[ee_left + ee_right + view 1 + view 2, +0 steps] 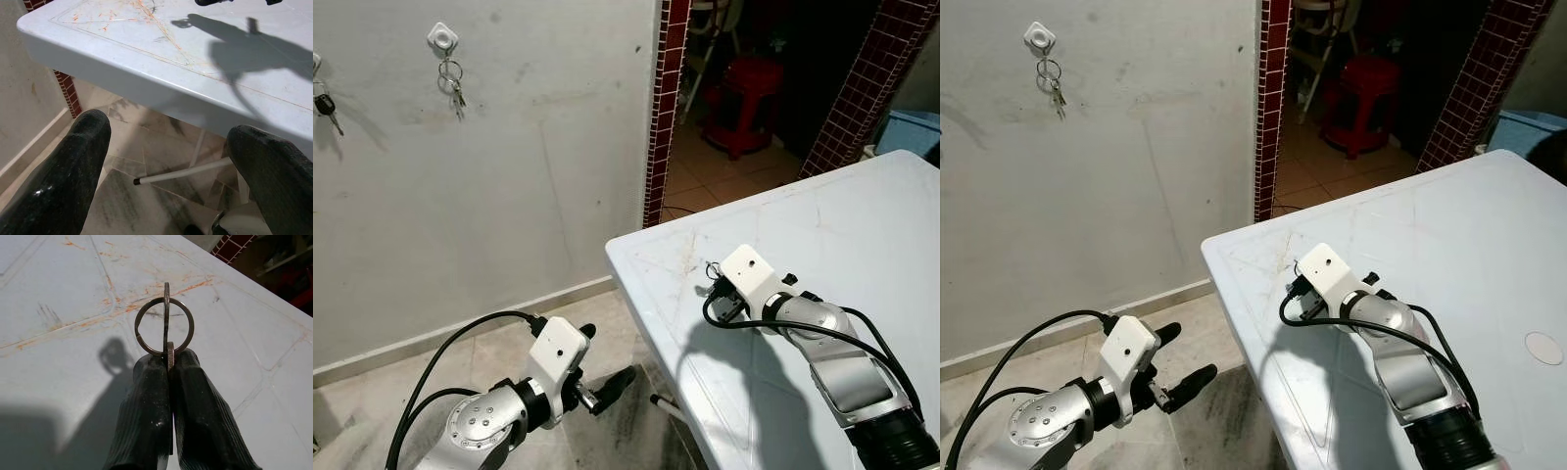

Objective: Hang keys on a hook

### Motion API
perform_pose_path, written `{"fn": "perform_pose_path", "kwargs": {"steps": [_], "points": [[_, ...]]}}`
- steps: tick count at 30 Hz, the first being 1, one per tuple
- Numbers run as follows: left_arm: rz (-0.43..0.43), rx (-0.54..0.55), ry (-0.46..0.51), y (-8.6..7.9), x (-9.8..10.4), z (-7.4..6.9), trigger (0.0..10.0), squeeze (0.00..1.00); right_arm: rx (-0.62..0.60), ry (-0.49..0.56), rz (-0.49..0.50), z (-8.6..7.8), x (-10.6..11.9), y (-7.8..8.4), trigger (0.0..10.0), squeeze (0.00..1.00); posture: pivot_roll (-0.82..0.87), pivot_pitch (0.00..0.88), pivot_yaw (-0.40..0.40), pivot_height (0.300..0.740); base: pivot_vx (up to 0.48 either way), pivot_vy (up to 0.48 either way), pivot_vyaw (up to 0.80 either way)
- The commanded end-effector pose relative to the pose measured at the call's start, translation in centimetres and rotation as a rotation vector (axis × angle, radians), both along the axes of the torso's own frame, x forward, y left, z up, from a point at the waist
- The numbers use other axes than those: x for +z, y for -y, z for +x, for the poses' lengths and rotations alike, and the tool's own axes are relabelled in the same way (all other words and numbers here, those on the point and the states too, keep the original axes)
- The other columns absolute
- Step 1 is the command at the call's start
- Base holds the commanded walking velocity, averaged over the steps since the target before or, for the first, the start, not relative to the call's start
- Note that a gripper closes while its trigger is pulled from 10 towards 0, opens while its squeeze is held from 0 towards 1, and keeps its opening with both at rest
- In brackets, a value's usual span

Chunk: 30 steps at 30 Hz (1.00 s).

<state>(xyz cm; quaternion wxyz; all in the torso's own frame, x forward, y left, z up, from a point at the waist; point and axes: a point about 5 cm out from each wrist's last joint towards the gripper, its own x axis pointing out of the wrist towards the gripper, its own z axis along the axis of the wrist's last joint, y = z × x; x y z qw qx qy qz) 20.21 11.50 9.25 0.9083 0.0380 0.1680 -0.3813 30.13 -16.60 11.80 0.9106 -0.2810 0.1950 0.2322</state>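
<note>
Over white table (pixel 862 225), right claw (pixel 168 363) pinches key ring (pixel 164 327).

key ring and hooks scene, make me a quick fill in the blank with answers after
1. The right gripper is shut on a metal key ____.
2. The right gripper is over the white ____.
3. On the wall, a bunch of keys hangs from a white ____.
4. The left gripper is low beside the table with its fingers ____.

Missing words: ring; table; hook; open
</note>
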Motion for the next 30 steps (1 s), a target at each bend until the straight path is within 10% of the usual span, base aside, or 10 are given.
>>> {"fn": "perform_pose_path", "kwargs": {"steps": [1,2,5,7,11,12,23,24,27,30], "points": [[0.016,0.004,-0.003,-0.3,-0.2,0.1,10.0,0.00,0.006,-0.019,0.000,-0.1,-0.2,0.0,10.0,0.00,0.07,0.025,0.004,0.740,0.000,0.000,0.00],[0.016,0.005,-0.003,-0.3,-0.2,0.1,10.0,0.00,0.028,-0.036,0.000,-0.5,-0.4,-0.1,0.0,0.00,0.07,0.025,0.004,0.740,0.000,0.000,0.00],[0.015,0.007,-0.003,-0.3,-0.2,0.1,10.0,0.00,0.050,-0.065,-0.034,-1.0,-0.9,-0.1,0.0,0.00,0.07,0.023,0.002,0.740,0.000,0.000,0.00],[0.014,0.008,-0.003,-0.2,-0.2,0.1,10.0,0.00,0.045,-0.073,-0.051,-1.1,-1.1,0.1,10.0,0.00,0.07,0.023,0.001,0.740,0.000,0.000,0.00],[0.012,0.009,-0.003,-0.2,-0.2,0.1,10.0,0.00,0.046,-0.087,-0.063,-1.2,-1.4,0.3,10.0,0.00,0.07,0.024,0.001,0.740,0.000,0.000,0.00],[0.012,0.008,-0.003,-0.2,-0.2,0.1,10.0,0.00,0.046,-0.090,-0.063,-1.2,-1.4,0.3,10.0,1.00,0.07,0.024,0.001,0.740,0.000,0.000,0.00],[0.008,0.008,-0.005,-0.2,-0.2,0.1,10.0,0.00,0.041,-0.080,-0.052,-1.3,-1.1,0.6,10.0,1.00,0.07,0.025,0.000,0.740,0.000,0.000,0.00],[0.008,0.008,-0.005,-0.2,-0.2,0.1,10.0,0.00,0.040,-0.082,-0.051,-1.3,-1.0,0.7,10.0,0.45,0.07,0.025,0.000,0.740,0.000,0.000,0.00],[0.007,0.010,-0.006,-0.2,-0.2,0.1,10.0,0.00,0.039,-0.091,-0.051,-1.5,-1.1,0.9,10.0,0.00,0.07,0.025,0.000,0.740,0.000,0.000,0.00],[0.003,0.011,0.000,-0.5,0.1,0.2,10.0,0.00,0.039,-0.107,-0.048,-1.7,-1.3,1.1,10.0,0.00,0.07,0.026,0.000,0.740,0.000,0.000,0.00]]}}
